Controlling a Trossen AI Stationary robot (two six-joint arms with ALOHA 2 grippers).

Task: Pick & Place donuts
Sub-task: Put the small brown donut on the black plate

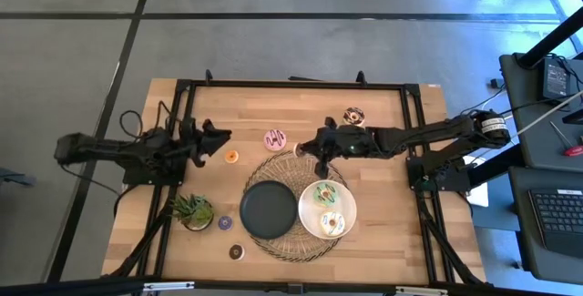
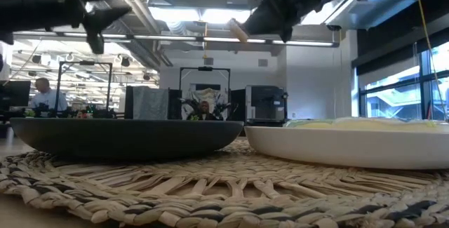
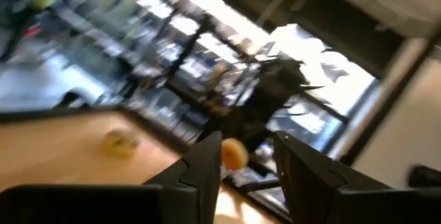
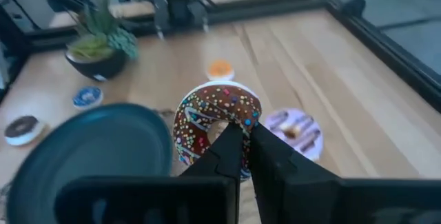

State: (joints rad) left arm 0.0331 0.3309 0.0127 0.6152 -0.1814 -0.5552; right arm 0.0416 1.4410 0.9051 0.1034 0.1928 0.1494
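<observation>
My right gripper point(image 4: 244, 138) point(image 1: 305, 148) is shut on a chocolate donut point(image 4: 207, 117) with sprinkles and white stripes, held above the far edge of the woven mat point(image 1: 291, 246). A pink donut point(image 1: 275, 138) and an orange mini point(image 1: 231, 157) lie flat on the wood nearby. The green donut point(image 1: 325, 193) and the cream donut point(image 1: 332, 223) lie on the white plate point(image 1: 310, 212). A purple mini point(image 1: 225, 222) and a dark mini point(image 1: 237, 251) rest near the front. My left gripper point(image 1: 221, 141) point(image 3: 246, 141) hovers open and holds nothing, left of the orange mini. My right gripper holds the chocolate donut by the lower part of its ring point(image 4: 231, 122), right beside the hole. The shut fingertips point(image 4: 234, 141) cover the exact place of contact. The fingers slant down from the table's right. The donut stands on edge, iced face toward the wrist, lifted clear.
An empty black plate point(image 1: 246, 207) sits on the mat beside the white plate. A small potted plant point(image 1: 194, 211) stands at the front left. Another dark-and-white ring point(image 1: 353, 116) lies on the wood behind my right arm. A black frame runs around the table's edges.
</observation>
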